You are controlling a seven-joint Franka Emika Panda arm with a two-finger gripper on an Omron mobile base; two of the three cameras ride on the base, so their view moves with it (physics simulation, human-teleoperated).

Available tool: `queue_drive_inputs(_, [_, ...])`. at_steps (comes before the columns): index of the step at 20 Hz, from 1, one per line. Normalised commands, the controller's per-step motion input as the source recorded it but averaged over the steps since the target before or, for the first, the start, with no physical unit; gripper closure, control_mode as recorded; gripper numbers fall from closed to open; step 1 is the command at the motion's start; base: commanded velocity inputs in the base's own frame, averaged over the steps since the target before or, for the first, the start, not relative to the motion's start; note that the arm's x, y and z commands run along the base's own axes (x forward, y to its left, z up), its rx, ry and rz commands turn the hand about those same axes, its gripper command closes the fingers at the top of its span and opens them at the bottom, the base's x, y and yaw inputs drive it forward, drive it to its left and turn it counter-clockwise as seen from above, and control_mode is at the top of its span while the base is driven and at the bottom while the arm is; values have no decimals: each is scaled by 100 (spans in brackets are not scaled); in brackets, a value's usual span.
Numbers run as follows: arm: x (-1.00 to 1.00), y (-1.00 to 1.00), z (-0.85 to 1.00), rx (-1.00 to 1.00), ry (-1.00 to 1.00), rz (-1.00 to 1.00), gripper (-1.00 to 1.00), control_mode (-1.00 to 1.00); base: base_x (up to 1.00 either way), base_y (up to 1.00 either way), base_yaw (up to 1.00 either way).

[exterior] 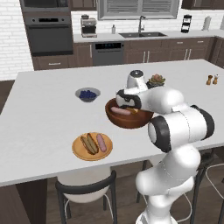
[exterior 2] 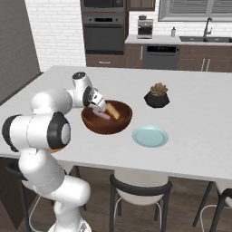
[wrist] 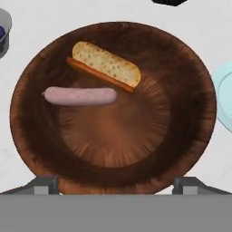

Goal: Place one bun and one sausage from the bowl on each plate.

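Nearest the base, on the white counter point(exterior: 39, 127), the orange-tan wood-like round plate point(exterior: 79, 150) is carrying a golden-brown split bun point(exterior: 89, 143) and a smooth pink sausage point(exterior: 101, 142), lying side by side. The smaller pale blue plate point(exterior 2: 150, 136) is sitting bare on the counter, just beside the large dark reddish-brown wooden bowl point(exterior 2: 96, 125).

The white arm's two-finger gripper point(wrist: 116, 185) is hanging directly over this bowl, its fingers point(wrist: 44, 185) spread wide and holding nothing; in the hand view the two dark tips are standing far apart near the bowl's near rim. Inside the bowl, a second pink sausage point(wrist: 79, 95) is lying on the wooden floor, and a second golden-brown bun point(wrist: 105, 66) is resting just beyond it on the inner wall, the two close together but whether touching cannot be told.

Farther across the counter, a small grey bowl of blueberries point(exterior: 87, 94) is sitting apart from the wooden bowl, and a black pot with a small succulent point(exterior 2: 157, 97) is standing beyond the blue plate.
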Motion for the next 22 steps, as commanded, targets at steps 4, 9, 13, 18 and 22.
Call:
queue_drive_inputs(4, [79, -81, -11, 0, 0, 52, -100, -100, 0, 0, 0])
queue_drive_inputs(9, [45, -36, -37, -11, 2, 52, -100, -100, 0, 0, 0])
queue_drive_inputs(13, [2, 9, -54, -29, 0, 12, -100, -100, 0, 0, 0])
queue_drive_inputs(18, [24, 21, -6, -15, 9, 0, -100, -100, 0, 0, 0])
queue_drive_inputs(22, [17, -1, -2, 0, 6, 0, -100, -100, 0, 0, 0])
